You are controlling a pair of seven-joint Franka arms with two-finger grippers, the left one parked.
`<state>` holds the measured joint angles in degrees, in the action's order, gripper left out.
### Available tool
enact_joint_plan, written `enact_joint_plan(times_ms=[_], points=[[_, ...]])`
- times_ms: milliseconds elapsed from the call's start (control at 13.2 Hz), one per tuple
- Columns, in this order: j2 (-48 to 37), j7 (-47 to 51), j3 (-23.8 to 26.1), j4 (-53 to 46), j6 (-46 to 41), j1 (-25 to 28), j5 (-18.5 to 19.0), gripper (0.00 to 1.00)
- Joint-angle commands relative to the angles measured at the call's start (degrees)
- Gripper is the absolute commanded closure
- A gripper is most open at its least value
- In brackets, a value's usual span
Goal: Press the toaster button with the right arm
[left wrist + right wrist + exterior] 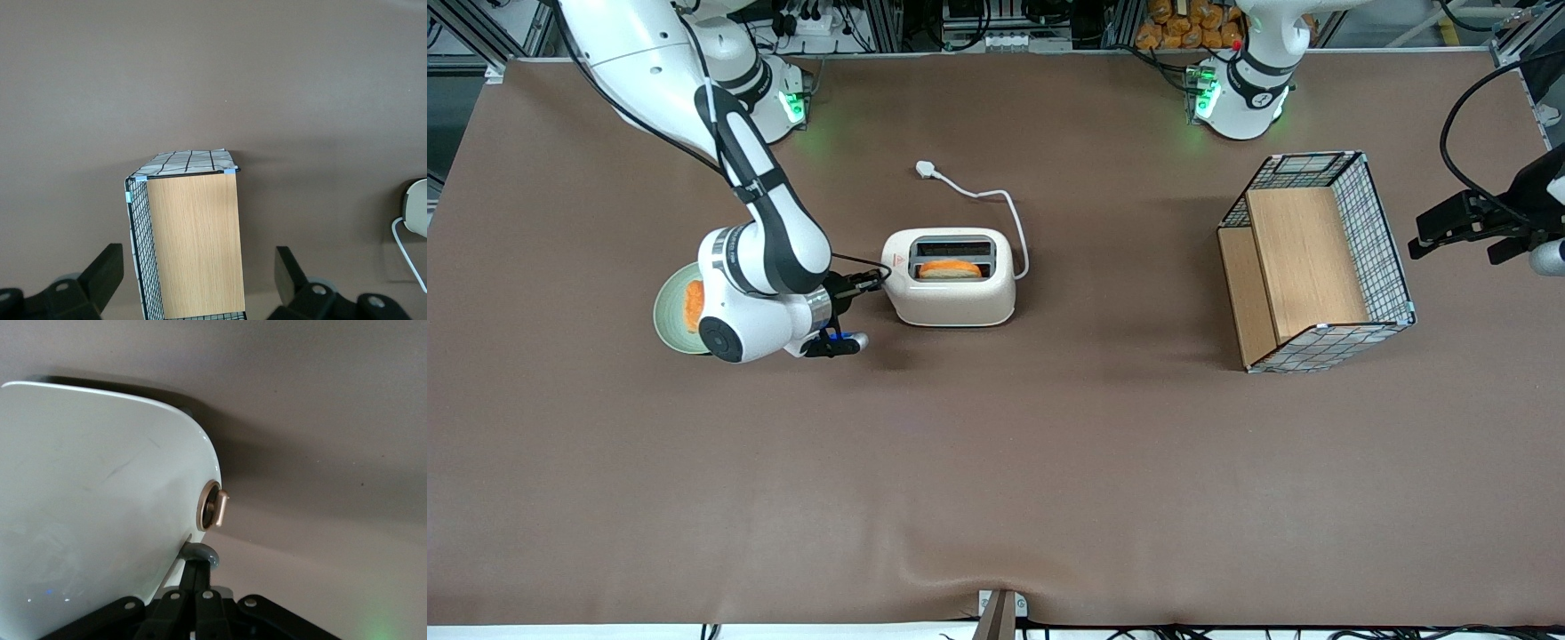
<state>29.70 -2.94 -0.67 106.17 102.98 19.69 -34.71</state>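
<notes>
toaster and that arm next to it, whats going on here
The right arm has its gripper at the narrow end of the white toaster, with the shut fingers on the small grey toaster button. A slice of toast sits in the slot. A green plate lies beside the arm.

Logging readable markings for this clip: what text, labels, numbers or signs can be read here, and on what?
No readable words or numbers.
Red triangle mark on the toaster top, at the end facing the gripper: a sign, any text too small to read.
Dark marking on the parked arm's base: too small to read.
</notes>
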Motion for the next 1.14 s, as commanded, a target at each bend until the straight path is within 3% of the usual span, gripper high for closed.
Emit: enact_joint_plan(times_ms=[0, 1061], points=[[1.94, -1.98, 0.06, 0.62, 2.23, -0.79, -1.68, 1.00], [3.52, -4.53, 0.15, 0.53, 1.70, -2.55, -7.13, 1.00]])
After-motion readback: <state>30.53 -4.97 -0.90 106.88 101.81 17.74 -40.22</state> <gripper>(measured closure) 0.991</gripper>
